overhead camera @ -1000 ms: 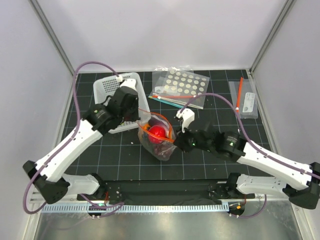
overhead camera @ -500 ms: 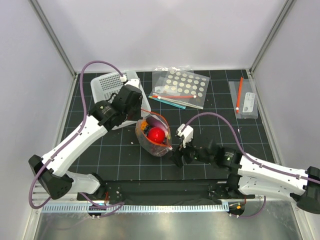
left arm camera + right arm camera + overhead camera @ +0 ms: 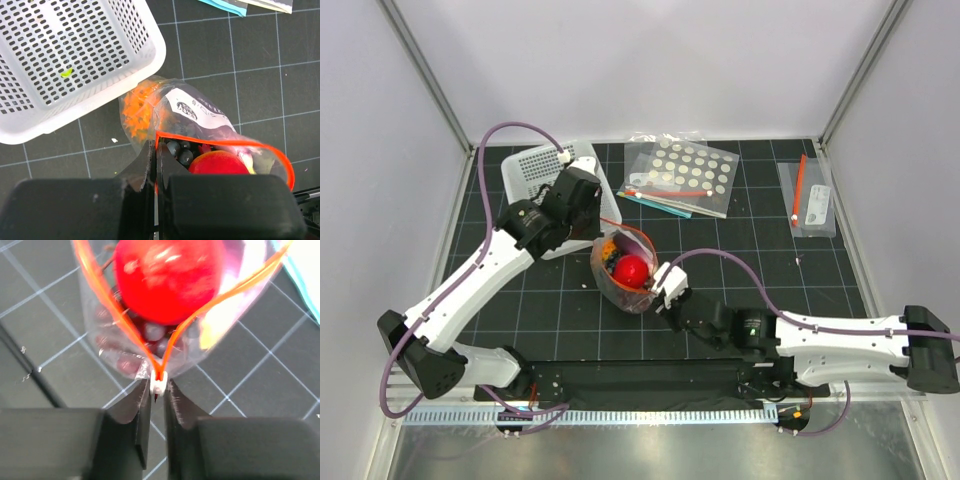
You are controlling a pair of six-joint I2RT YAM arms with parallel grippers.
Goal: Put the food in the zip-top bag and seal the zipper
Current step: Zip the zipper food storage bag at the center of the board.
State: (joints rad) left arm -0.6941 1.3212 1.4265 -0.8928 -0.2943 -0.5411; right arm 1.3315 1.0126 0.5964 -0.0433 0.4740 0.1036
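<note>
1. At least four toy foods are in view, and I count all of them inside the zip-top bag (image 3: pixel 628 270), among them one red apple (image 3: pixel 632 267) on top, one dark grape bunch (image 3: pixel 152 335) under it, and one orange pineapple (image 3: pixel 137 107) pressed against the wall nearest the basket.
2. More than three clear bags lie on the bench (image 3: pixel 760 250). The task's bag is in the middle. One larger white-dotted bag (image 3: pixel 682 172) and one small bag with a white label (image 3: pixel 812 200) sit well apart from it, toward the far edge.
3. One white perforated basket (image 3: pixel 545 185) sits at the far left, just beside the filled bag.
4. The task's bag is small, clear and crinkly, and its mouth gapes upward. Its zipper (image 3: pixel 220 143) is a thin red-orange strip, spread into an open loop around the apple.
5. Two claws are at work, one at each end of that loop. My left claw (image 3: pixel 154 155) is narrow and pinches the zipper at the basket end. My right claw (image 3: pixel 157 390) is narrow too, and it pinches the opposite end, where both halves of the strip meet at a small white piece.
</note>
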